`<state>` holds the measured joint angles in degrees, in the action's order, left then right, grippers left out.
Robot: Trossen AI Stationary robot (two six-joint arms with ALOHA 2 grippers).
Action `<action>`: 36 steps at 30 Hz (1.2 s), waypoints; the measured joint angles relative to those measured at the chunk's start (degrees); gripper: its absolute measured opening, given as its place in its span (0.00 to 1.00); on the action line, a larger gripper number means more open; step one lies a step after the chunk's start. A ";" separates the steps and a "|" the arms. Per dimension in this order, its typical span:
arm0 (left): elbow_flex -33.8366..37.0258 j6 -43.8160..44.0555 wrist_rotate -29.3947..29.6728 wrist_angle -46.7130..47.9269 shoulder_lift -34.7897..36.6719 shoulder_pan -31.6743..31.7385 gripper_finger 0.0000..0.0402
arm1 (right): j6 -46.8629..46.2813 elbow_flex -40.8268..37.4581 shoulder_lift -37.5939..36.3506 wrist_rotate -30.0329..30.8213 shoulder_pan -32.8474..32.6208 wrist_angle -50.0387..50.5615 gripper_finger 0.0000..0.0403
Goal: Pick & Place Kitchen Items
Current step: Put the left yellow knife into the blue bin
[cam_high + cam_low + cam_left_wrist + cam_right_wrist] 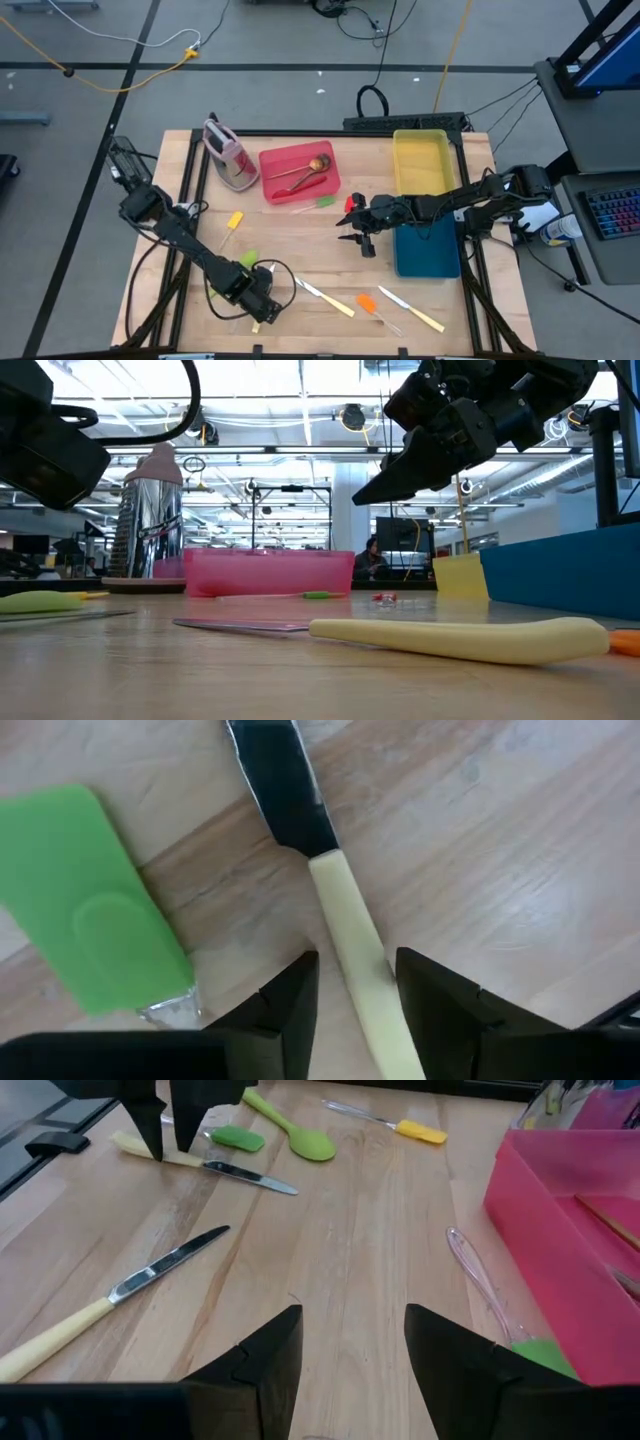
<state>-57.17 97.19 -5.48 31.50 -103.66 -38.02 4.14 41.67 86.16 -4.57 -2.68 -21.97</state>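
Note:
A cream-handled knife (300,830) lies flat on the wooden table near its front left. My left gripper (356,988) points down over it, open, with one finger on each side of the handle; the high view shows that gripper (262,304) there too. A green spatula head (90,895) lies flat beside the knife. Above the middle of the table my right gripper (355,232) hovers open, holding nothing. Before it lie another knife (150,1275), a green spoon (300,1140) and a yellow spatula (420,1130). My left gripper comes from above with its fingers across the knife's cream handle (350,935), about midway along it. One finger (430,995) stands right at the handle's edge, and I cannot tell whether it touches. The knife lies flat on the table.
A red tray (275,185) holding a wooden spoon, a yellow tray (420,135) and a blue tray (430,262) stand across the far and right parts. A pink-and-grey container (228,155) stands far left. An orange spatula (367,302) and a third knife (412,310) lie near the front.

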 joint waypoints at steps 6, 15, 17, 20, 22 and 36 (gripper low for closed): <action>-0.01 0.15 2.49 2.89 0.01 -0.04 0.15 | 0.00 0.00 0.00 0.00 0.00 -0.03 0.42; 0.17 -1.70 16.21 5.91 -0.04 0.80 0.08 | 0.00 0.00 0.01 0.01 0.00 -0.03 0.42; 0.30 -5.30 18.16 5.98 -0.13 1.29 0.12 | -0.01 0.00 0.01 -0.01 0.00 -0.02 0.42; 0.44 -11.47 21.55 6.13 -0.28 2.01 0.21 | 0.00 0.00 0.01 -0.01 0.00 -0.03 0.42; 0.42 -15.11 22.06 6.01 -0.32 2.55 0.25 | 0.00 0.00 0.01 -0.01 0.00 -0.01 0.42; 0.32 -28.30 16.56 5.91 -0.21 7.77 0.14 | -0.02 0.02 0.01 -0.01 0.00 -0.01 0.42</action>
<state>-56.85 68.89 11.08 37.41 -103.87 -30.25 4.12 41.69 86.17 -4.58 -2.68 -21.98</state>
